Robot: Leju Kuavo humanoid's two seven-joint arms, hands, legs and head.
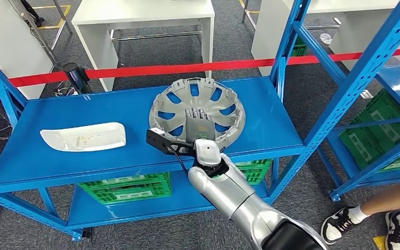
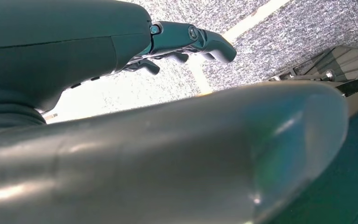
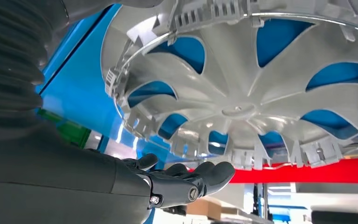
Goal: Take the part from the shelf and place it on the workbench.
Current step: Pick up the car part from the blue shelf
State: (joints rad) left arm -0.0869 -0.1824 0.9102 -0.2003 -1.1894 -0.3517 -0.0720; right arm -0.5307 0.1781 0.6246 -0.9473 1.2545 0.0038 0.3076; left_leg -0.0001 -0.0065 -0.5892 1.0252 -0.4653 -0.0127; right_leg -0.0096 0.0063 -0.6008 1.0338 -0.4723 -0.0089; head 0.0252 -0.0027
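Note:
A silver wheel cover (image 1: 198,110) lies hollow side up on the blue shelf's top board (image 1: 135,151), right of its middle. My right hand (image 1: 202,121) reaches in over its near rim and lies across the cover's centre. In the right wrist view the right hand (image 3: 182,179) has its fingers stretched out close to the ribbed inner face of the wheel cover (image 3: 242,93), holding nothing. A white moulded part (image 1: 83,137) lies on the same board further left. My left hand (image 2: 177,39) hangs over grey floor, fingers loosely bent and empty.
Blue uprights (image 1: 286,47) frame the shelf, and a second blue rack (image 1: 390,99) stands at the right. Green crates (image 1: 127,188) sit on the lower board. A red barrier tape (image 1: 187,67) runs behind, with white tables (image 1: 146,21) beyond. A person's feet (image 1: 364,219) stand at the lower right.

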